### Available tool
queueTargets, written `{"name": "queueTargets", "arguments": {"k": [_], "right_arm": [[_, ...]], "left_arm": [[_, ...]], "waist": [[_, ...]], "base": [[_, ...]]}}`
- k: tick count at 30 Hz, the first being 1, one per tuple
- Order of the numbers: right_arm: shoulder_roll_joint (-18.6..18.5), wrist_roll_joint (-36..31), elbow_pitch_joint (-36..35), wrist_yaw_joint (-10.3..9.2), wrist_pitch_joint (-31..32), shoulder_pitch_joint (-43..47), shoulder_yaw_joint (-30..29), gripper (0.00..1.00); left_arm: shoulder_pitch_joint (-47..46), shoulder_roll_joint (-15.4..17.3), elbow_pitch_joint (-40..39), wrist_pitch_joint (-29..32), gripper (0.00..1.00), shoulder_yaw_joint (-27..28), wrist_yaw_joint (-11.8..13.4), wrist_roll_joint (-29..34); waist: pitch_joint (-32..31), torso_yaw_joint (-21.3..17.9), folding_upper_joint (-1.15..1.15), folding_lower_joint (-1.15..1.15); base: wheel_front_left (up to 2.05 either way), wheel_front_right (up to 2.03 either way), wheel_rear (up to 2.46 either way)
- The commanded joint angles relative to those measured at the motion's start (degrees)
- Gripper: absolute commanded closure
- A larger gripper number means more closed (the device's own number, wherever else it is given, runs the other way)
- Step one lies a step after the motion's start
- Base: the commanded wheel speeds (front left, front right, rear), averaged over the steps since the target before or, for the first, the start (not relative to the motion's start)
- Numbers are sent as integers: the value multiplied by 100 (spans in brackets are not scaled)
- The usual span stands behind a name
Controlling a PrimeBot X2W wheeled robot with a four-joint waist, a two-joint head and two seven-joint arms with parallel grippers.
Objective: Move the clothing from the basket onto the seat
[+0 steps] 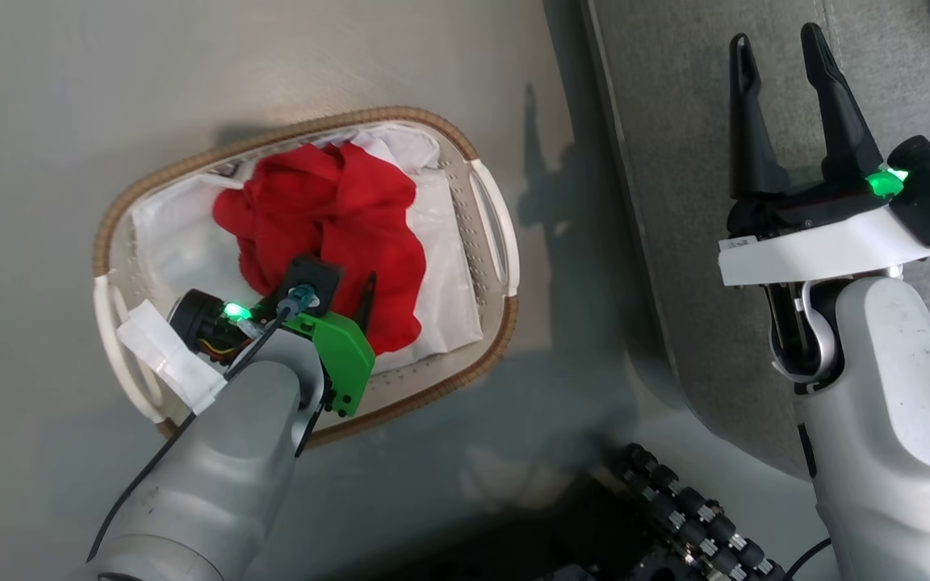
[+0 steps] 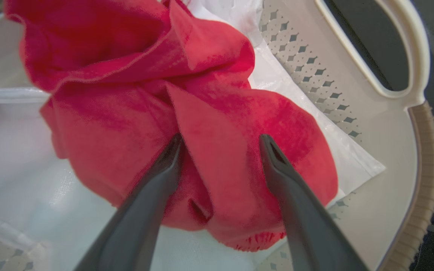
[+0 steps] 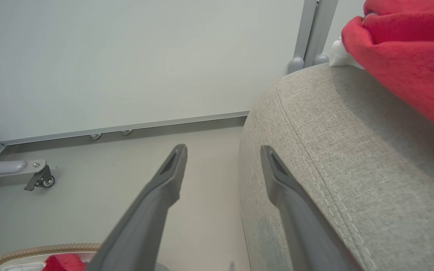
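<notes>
One basket (image 1: 457, 186), oval, white perforated wall, brown woven rim, sits on the pale floor (image 1: 69, 81) just left of the seat (image 1: 675, 202). Two white side handles (image 1: 497, 234) count, one at each end. One white liner (image 1: 449, 298) is spread inside. One red garment (image 1: 328, 218) lies crumpled in the middle of the basket on top of the liner, no part of it over the rim. Left claw (image 2: 220, 141) is down inside the basket, its two dark fingers (image 2: 156, 188) spread wide with a raised fold of the red cloth between them; tips are right at the fabric, nothing pinched, and I cannot tell whether they press in. Right claw (image 1: 776, 36) hangs over the seat's rounded edge, two fingers spread apart, nothing between them. The seat is grey upholstery, one stitched seam line along the edge in the right wrist view. A second red garment (image 3: 409, 49) lies on top of the seat, well away from the basket, with a small white bit at its near edge. So two red garments total: one in the basket, one on the seat. One caster (image 3: 43, 180) on a grey leg stands on the floor by the pale wall panel (image 3: 126, 56).
</notes>
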Motion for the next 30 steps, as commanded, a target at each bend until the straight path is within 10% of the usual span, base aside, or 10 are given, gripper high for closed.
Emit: {"name": "queueTargets", "arguments": {"k": [1, 7, 8, 10, 30], "right_arm": [[-5, 31, -32, -8, -28, -85, 25, 0], [-6, 55, -94, -7, -28, -160, 76, 0], [-6, 41, -113, -8, -27, -169, 79, 0], [-7, 15, -128, -8, -27, -157, 68, 0], [-9, -614, 258, -8, -28, 161, -140, 0]], "left_arm": [[-121, 63, 21, 0, 0, 28, 36, 52], [-236, 80, 256, 40, 6, 33, 85, 5], [-259, 79, 294, 41, 49, 31, 81, -9], [-270, 78, 342, 50, 100, 26, 77, -35], [301, 38, -897, -2, 100, 20, -66, 28]], "waist": [[380, -269, 0, -1], [485, -311, 0, -1], [493, -312, 0, -1], [492, -307, 0, -1], [-703, 337, 0, -1]], "base": [[0, 0, 0], [0, 0, 0], [0, 0, 0], [0, 0, 0], [0, 0, 0]]}}
